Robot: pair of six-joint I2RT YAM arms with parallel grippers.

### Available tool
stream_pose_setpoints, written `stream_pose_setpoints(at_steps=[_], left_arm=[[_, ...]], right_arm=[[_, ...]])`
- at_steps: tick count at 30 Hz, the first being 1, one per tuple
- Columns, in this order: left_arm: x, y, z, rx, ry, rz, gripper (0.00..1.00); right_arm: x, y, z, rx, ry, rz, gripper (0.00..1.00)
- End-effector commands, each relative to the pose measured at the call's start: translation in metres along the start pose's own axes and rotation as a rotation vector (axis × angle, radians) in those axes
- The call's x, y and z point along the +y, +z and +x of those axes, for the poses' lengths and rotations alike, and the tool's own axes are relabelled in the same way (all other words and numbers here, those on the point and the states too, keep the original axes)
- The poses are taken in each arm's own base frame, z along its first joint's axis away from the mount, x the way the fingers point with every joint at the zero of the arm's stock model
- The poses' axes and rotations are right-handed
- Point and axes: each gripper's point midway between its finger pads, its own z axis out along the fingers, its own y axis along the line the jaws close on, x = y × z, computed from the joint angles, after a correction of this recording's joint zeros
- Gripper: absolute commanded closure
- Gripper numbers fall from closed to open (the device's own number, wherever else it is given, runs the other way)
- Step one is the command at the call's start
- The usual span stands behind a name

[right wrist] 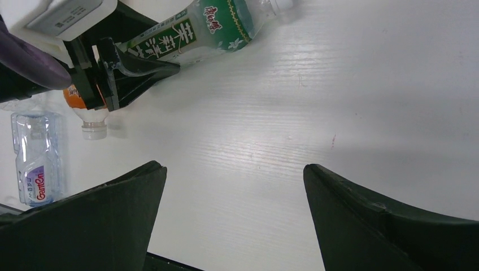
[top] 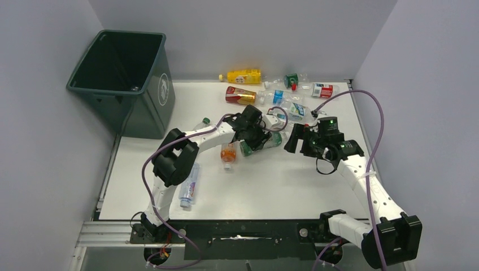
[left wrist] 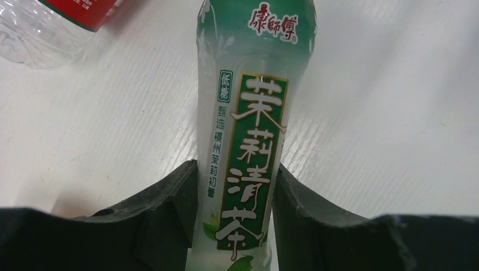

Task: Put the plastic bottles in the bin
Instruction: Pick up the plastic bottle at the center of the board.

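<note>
The task looks barely begun. The left gripper [left wrist: 234, 183] is pinching a green tea bottle [left wrist: 251, 113] near its lower body, a finger pressed to each side, and the bottle appears to lie on the bench [top: 271, 186], not yet lifted. The right gripper [right wrist: 234, 169] is spread wide over bare bench, with nothing between its fingers.

The bin [top: 121, 116] stands off the bench's far left corner, close to the left arm's elbow. Its inside is too dark to tell whether any bottle is in it.

Much is left: a yellow bottle [top: 244, 75], a red-gold bottle [top: 240, 96] and a cluster of clear bottles [top: 296, 110] lie along the far edge. An orange bottle [top: 228, 152] sits mid-bench, and a blue-labelled bottle [top: 189, 186] lies by the left arm.
</note>
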Motion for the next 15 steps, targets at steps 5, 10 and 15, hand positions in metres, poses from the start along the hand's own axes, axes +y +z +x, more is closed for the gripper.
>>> stream_pose_setpoints(at_steps=[5, 10, 15], left_arm=[[-0.005, -0.041, -0.043, -0.086, -0.027, -0.023, 0.62], [-0.010, -0.078, -0.067, -0.140, -0.039, -0.022, 0.62], [-0.016, -0.118, -0.089, -0.212, -0.053, -0.026, 0.61]], right_arm=[[0.011, -0.009, -0.039, -0.093, -0.012, -0.033, 0.02], [0.013, -0.015, -0.042, -0.103, -0.010, -0.036, 0.02], [0.011, -0.017, -0.036, -0.103, 0.000, -0.036, 0.02]])
